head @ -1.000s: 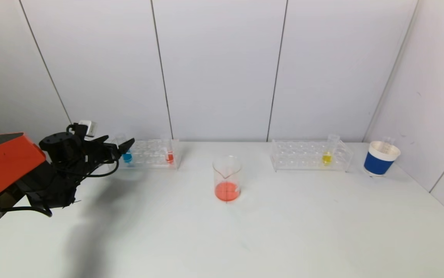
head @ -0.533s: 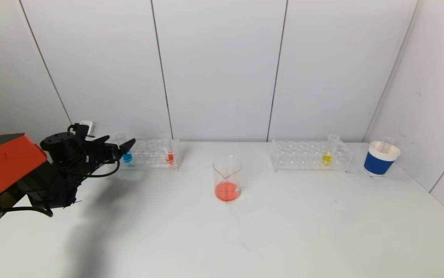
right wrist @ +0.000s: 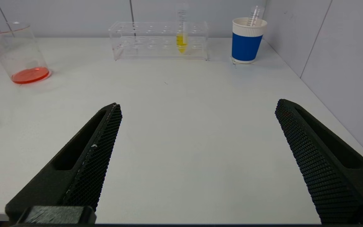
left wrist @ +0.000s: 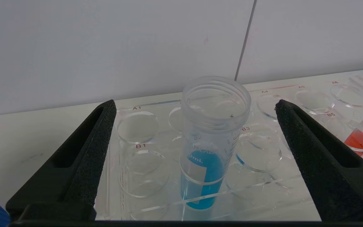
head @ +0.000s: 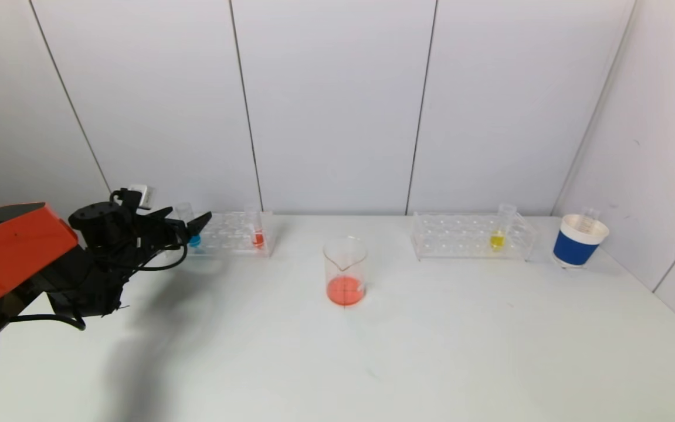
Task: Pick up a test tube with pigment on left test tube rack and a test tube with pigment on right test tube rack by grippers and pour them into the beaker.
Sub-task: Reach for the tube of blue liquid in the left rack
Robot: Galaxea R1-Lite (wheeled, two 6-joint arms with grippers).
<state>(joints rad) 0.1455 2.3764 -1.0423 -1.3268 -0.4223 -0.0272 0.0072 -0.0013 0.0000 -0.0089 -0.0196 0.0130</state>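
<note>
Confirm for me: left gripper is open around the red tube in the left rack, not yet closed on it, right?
Not quite. The left gripper is open around the blue tube in the left rack, not the red tube, which stands farther along that rack. The left wrist view shows it; nothing is gripped yet.

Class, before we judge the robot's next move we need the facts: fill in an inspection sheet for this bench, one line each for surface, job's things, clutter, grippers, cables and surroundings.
Surface: white table, bare in front.
Job's things: left rack holds a blue tube and a red tube; right rack holds a yellow tube; beaker between the racks, with orange-red liquid at the bottom.
Clutter: blue paper cup beside the right rack, with a clear tube in it.
Grippers: left gripper open, its fingers either side of the blue tube, not touching; right gripper open over bare table, holding nothing.
Cables: black cables on the left arm.
Surroundings: white panelled walls.
</note>
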